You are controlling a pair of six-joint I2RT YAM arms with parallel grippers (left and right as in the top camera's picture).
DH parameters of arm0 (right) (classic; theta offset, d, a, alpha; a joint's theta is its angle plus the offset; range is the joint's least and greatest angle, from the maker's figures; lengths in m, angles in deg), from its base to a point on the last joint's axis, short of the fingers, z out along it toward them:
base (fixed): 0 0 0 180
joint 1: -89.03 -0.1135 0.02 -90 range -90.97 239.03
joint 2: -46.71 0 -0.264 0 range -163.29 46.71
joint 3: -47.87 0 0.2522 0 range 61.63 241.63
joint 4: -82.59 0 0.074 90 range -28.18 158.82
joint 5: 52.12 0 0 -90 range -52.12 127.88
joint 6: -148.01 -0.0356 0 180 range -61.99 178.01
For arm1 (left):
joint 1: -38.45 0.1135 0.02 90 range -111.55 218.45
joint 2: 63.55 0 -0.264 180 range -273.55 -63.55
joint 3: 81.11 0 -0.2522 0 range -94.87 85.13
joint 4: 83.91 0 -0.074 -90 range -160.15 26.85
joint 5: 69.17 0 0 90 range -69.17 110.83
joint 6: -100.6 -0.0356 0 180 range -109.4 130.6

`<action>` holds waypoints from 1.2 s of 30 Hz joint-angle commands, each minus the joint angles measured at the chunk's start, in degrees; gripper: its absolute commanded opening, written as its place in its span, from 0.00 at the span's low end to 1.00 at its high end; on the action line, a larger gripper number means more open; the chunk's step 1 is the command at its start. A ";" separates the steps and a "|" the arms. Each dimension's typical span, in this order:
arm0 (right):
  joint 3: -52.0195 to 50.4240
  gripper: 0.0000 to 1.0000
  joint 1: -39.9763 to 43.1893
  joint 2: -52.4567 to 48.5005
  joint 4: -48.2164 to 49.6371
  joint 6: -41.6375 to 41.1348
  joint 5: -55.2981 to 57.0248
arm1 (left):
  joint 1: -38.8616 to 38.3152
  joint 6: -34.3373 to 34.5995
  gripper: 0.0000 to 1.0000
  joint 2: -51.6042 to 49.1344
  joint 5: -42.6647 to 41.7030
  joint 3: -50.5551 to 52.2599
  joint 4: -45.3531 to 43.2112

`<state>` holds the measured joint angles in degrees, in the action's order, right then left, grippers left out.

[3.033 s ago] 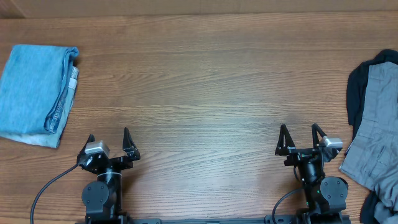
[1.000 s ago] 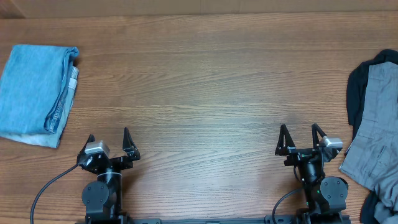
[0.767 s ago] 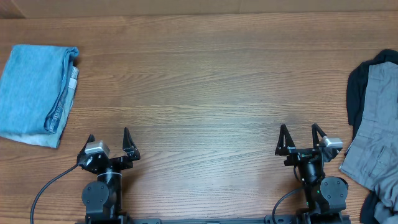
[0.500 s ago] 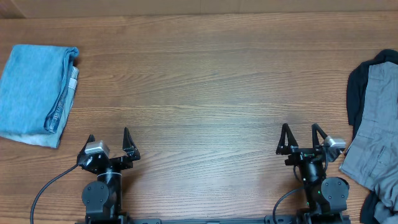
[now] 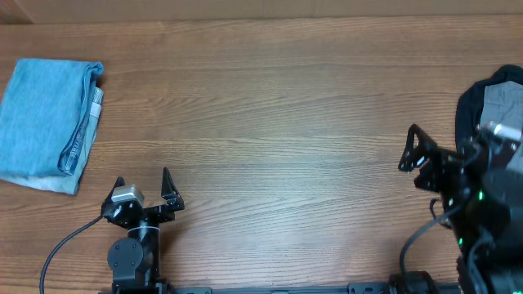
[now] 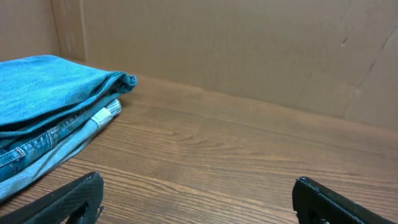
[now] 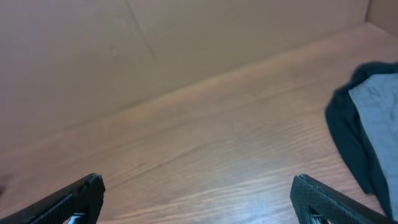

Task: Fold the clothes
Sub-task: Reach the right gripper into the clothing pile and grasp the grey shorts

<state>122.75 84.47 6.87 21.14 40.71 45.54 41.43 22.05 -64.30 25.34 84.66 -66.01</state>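
Looking down from overhead, you have the left gripper (image 5: 144, 181) low at the near edge of the table (image 5: 270, 106), jaws spread wide and empty, while the right gripper (image 5: 420, 150), equally spread, is raised beside the grey shorts (image 5: 502, 95) and black garment (image 5: 467, 110) at the right edge (that arm is blurred). Your left wrist view shows the folded light-blue garment (image 6: 43, 93) lying far left, its white tag (image 6: 106, 115) too small to read. Your right wrist view shows parted jaws holding nothing, with the black and grey fabric low right.
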 commanded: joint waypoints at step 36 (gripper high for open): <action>-2.32 0.74 36.35 -47.60 -5.81 -9.40 15.69 | -0.35 -1.14 1.00 0.11 -0.52 0.20 -0.11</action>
<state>120.54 120.91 -40.91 13.71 35.44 58.02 41.43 22.07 -64.35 25.34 84.66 -66.01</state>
